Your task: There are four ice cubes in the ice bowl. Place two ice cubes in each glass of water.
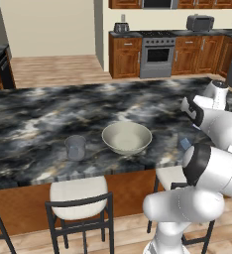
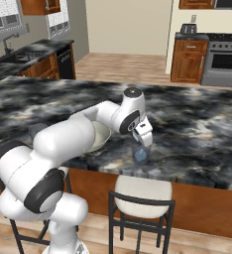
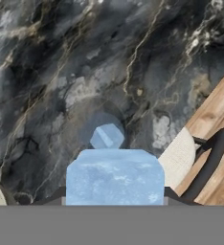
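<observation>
On the far left of the marble counter (image 1: pixel 48 114) stands one glass (image 1: pixel 75 147), with no ice visible in it from here. Just right of it sits the bowl (image 1: pixel 127 137), near the counter's front edge; its inside looks bare in the left base view, though cubes that small could be missed.

Further right, the gripper (image 2: pixel 143 141) hangs over the second glass (image 2: pixel 140 152), its jaws closed on an ice cube (image 3: pixel 115 176). The hand view looks down past that cube onto another cube (image 3: pixel 107 136) lying inside the glass.

The risks sit here. The glass mouth is narrow and the held cube looks wide against it, so a release slightly off centre could bounce the cube off the rim onto the counter or over the front edge onto the stool (image 2: pixel 143 191) below. Descending too low could knock the glass, which stands close to that edge.
</observation>
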Available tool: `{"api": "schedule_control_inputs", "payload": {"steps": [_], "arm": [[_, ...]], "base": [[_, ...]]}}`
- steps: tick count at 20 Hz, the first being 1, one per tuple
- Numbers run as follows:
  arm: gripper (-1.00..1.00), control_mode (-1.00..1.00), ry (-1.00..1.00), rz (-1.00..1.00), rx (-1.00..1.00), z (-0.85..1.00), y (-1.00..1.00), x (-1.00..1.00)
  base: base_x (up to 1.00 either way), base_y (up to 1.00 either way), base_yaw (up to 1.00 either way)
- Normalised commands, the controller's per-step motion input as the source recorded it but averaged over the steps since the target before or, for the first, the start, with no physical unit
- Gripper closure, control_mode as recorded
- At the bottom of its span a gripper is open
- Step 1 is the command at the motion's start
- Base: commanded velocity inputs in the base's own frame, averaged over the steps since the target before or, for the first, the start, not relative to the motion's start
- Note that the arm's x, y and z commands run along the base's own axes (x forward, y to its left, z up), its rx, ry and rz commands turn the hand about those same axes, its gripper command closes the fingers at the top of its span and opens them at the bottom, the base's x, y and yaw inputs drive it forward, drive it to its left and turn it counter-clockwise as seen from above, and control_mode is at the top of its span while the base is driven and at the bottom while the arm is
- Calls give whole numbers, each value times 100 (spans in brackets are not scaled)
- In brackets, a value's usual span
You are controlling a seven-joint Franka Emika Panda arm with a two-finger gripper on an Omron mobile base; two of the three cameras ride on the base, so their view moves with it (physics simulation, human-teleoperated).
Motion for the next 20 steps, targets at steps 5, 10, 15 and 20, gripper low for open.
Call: {"api": "schedule_control_inputs", "payload": {"steps": [5, 10, 15, 20], "arm": [[100, -100, -1, 0, 0, -3, 0, 6], [100, -100, 0, 0, 0, -15, 0, 13], [100, -100, 0, 0, 0, -15, 0, 8], [100, -100, 0, 1, 0, -18, 0, 8]], "base": [[0, 0, 0], [0, 0, 0], [0, 0, 0], [0, 0, 0]]}}
